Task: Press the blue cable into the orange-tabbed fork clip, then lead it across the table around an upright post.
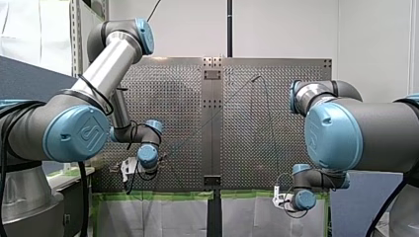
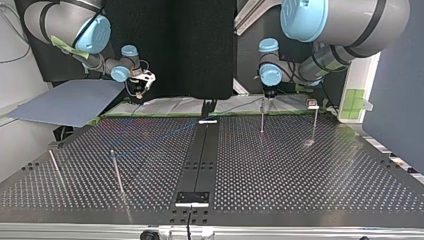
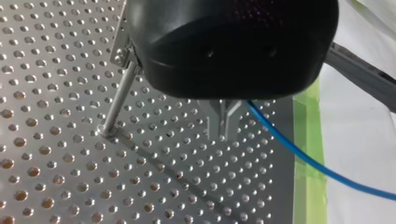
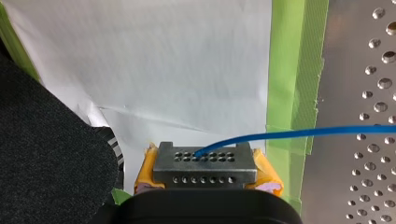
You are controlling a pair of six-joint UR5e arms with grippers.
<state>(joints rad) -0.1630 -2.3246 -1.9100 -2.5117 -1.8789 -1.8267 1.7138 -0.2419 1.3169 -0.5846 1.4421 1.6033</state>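
My left gripper [image 3: 224, 133], black-bodied with slim metal fingers, has its tips pressed together above the perforated metal table [image 3: 56, 154]; a thin upright steel post [image 3: 119, 100] stands just beside it. The thin blue cable [image 4: 303, 133] leaves from the fingers' other side; whether they pinch it I cannot tell. My right gripper [image 4: 205, 165], yellow-padded, is clamped on the cable's end.

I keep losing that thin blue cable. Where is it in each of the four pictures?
Front view: the blue cable is a faint line slanting across the table.
Top view: cable, a faint streak at middle left.
Left wrist view: cable beside my left claw.
Right wrist view: cable leading from my right claw.
Shared landmark: green tape edging the table.
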